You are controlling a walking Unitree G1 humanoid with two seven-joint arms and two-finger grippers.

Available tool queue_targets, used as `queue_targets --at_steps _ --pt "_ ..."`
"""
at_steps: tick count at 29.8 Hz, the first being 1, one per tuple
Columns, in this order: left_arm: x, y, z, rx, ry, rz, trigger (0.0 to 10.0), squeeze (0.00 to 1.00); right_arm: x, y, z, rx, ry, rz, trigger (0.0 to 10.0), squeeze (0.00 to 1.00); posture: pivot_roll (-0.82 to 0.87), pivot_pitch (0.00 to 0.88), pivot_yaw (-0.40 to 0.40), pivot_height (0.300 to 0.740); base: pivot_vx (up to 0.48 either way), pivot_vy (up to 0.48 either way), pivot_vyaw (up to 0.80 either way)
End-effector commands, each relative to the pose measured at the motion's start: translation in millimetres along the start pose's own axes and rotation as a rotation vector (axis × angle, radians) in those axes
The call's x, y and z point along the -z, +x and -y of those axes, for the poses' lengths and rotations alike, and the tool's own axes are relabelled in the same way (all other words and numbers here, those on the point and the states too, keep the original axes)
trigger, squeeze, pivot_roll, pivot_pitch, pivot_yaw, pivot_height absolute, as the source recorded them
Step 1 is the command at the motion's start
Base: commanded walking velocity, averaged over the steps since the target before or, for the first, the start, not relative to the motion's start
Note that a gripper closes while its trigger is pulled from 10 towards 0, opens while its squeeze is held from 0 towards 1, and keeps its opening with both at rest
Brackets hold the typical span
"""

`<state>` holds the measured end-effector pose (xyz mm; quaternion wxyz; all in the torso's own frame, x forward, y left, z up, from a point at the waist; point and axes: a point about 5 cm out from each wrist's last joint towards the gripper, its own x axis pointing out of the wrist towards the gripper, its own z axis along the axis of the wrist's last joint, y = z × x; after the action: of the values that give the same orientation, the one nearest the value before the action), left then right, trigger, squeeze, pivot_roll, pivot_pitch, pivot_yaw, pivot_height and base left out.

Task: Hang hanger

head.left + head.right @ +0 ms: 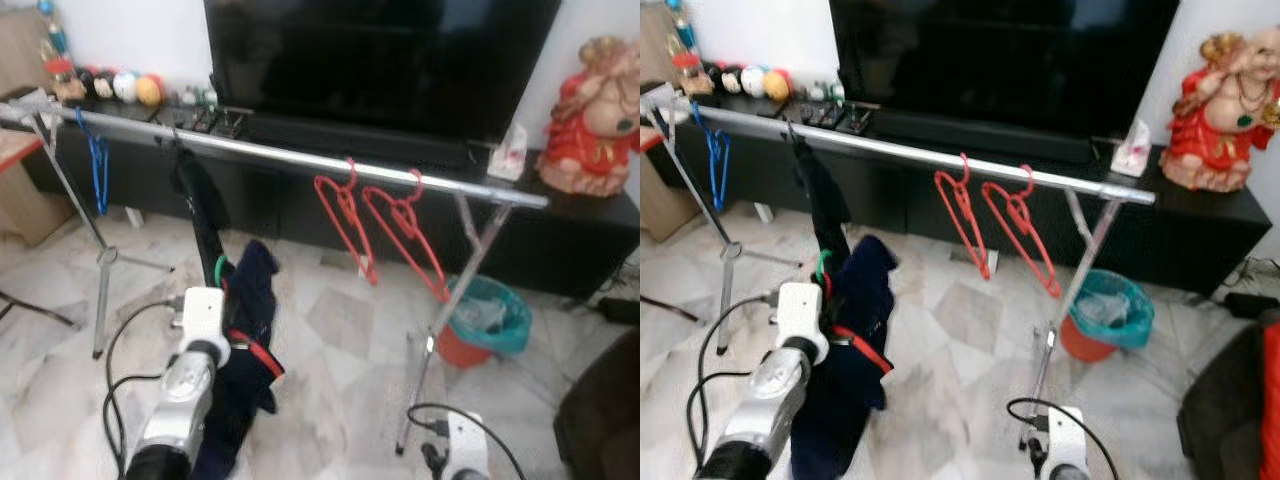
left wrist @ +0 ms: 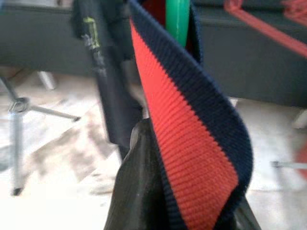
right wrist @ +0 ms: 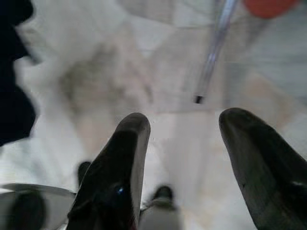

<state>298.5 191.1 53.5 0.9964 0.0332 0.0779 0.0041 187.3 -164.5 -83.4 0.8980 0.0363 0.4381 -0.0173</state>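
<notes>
Jaws of the left gripper are closed on a green hanger that carries a dark navy garment with a red-striped band (band fills most of the left wrist view, green plastic at its far end). Left arm is raised toward the left part of the silver clothes rail; hanger and garment sit below the rail and on its near side, hook not over it. Garment hangs down to near the marble floor.

Right gripper hangs low at the near right, fingers spread apart, nothing between them, pointing down at the floor near the rail stand's foot.

On the rail: two red hangers side by side right of centre, a blue hanger at far left, a black item draped just above the left gripper. Behind the rail: black TV on a low dark cabinet, red figurine at far right. Teal-lined bin sits beside the right stand leg.
</notes>
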Motion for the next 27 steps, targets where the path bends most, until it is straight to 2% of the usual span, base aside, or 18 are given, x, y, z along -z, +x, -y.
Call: queue_targets --at_steps 1,18,27 --pt "-11.6 4.5 10.8 0.023 -0.014 0.053 10.0 0.0 5.1 -2.4 14.8 0.039 -0.002 -0.016 10.0 0.0 0.0 0.0 -0.032 0.74 0.39 0.0 0.0" --pt "-14.5 5.1 10.2 0.018 -0.009 0.071 10.0 0.0 6.8 -2.7 14.6 0.034 -0.011 -0.025 10.0 0.0 0.0 0.0 -0.03 0.74 0.391 0.0 0.0" --pt "-18.4 5.2 6.7 0.005 -0.001 0.094 10.0 0.0 9.2 -2.4 13.7 0.022 -0.043 -0.066 10.0 0.0 0.0 0.0 -0.03 0.74 0.39 0.0 0.0"
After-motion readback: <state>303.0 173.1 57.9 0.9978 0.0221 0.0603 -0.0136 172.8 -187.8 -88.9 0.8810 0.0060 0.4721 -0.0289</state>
